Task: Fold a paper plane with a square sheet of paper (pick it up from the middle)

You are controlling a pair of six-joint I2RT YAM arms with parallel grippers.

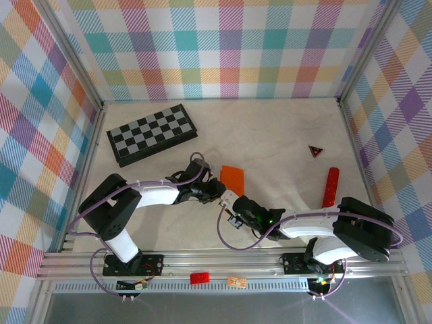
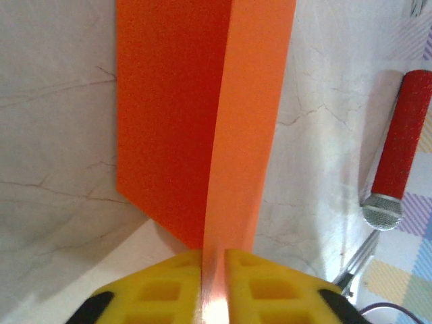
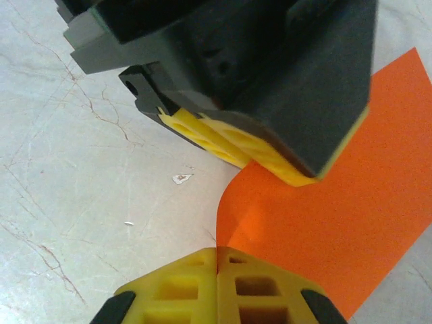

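Observation:
The square sheet of paper (image 1: 234, 177) is bright orange and lies partly folded at the middle of the table. In the left wrist view one flap of the paper (image 2: 175, 121) lies on the table and the other stands up into my left gripper (image 2: 214, 251). Its yellow jaws stand a narrow gap apart around that flap. My right gripper (image 3: 217, 250) is shut on the near edge of the paper (image 3: 351, 202), which curls up there. The left gripper's yellow fingers (image 3: 236, 145) rest on the sheet just beyond. From above, the left gripper (image 1: 214, 191) and right gripper (image 1: 228, 200) meet at the paper's near edge.
A black-and-grey checkerboard (image 1: 152, 133) lies at the back left. A small dark red triangle (image 1: 315, 150) and a red cylinder (image 1: 330, 187) lie to the right; the cylinder (image 2: 401, 145) is near the right wall. Checked walls enclose three sides.

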